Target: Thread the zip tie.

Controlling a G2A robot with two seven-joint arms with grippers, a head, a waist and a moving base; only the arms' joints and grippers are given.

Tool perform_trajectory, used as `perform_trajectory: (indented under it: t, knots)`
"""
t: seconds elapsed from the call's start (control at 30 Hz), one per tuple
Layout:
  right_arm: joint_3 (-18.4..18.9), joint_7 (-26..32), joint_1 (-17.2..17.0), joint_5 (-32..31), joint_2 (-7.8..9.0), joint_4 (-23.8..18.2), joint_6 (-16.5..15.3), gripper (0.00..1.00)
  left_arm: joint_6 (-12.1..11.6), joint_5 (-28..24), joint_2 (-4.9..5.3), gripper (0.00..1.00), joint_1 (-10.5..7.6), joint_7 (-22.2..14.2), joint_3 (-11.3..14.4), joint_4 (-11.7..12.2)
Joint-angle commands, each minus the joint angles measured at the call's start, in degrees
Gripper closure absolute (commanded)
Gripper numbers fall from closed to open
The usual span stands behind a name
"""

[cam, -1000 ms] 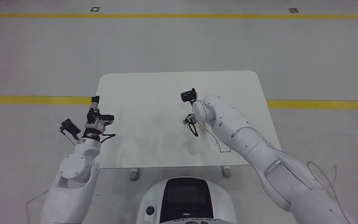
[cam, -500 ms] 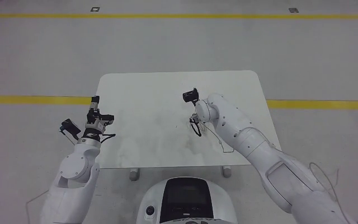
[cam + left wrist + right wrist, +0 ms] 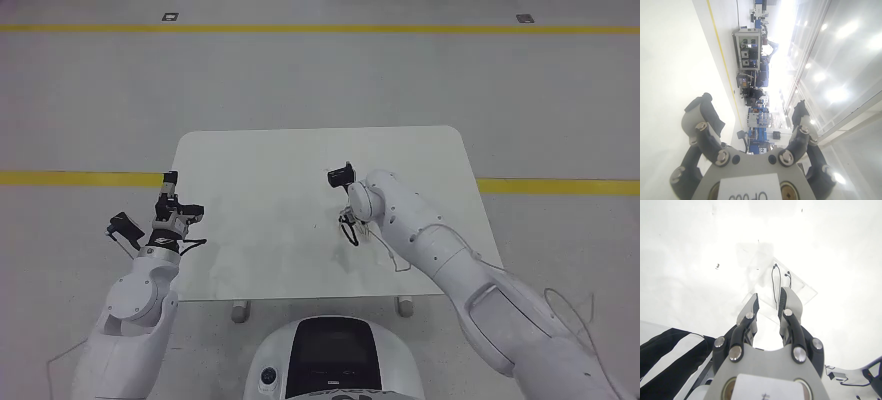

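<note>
Right tool [image 3: 769,292] shifted slightly — four zip ties [image 3: 775,265]

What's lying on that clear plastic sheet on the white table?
Thin black zip ties lie on the clear plastic sheet. A finger of the closing right gripper covers some tails.

The left arm [image 3: 135,300] is kept bent and close in, with the left gripper [image 3: 753,101] pointed ahead and rolled onto its side, its fingers [image 3: 702,113] spread wide. The right arm [image 3: 440,250] is stretched forward, and the right gripper [image 3: 770,294] is turned downward from the wrist, its ribbed pads [image 3: 782,302] parted by a narrow gap.
</note>
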Motion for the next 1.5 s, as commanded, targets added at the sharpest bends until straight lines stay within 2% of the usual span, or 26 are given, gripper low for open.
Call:
perform_trajectory:
  t: [0.0,0.57,0.67,0.9,1.47]
  knots:
    - [-0.3,-0.5,0.4,0.3,-0.5,1.5,-0.2,0.8,0.0,0.0,0.0,0.0,0.0,0.0,0.0,0.0]
    - [-1.5,-6.2,2.4,2.6,-4.38,11.8,-1.6,0.93,0.0,0.0,0.0,0.0,0.0,0.0,0.0,0.0]
    - [-1.5,-7.1,2.7,3.0,-4.98,13.6,-2.1,0.93,0.0,0.0,0.0,0.0,0.0,0.0,0.0,0.0]
    - [-1.5,-9.0,3.6,3.8,-6.31,17.4,-3.2,0.85,0.0,0.0,0.0,0.0,0.0,0.0,0.0,0.0]
    - [-2.1,-11.1,5.4,3.6,-9.39,24.2,-4.4,0.87,0.0,0.0,0.0,0.0,0.0,0.0,0.0,0.0]
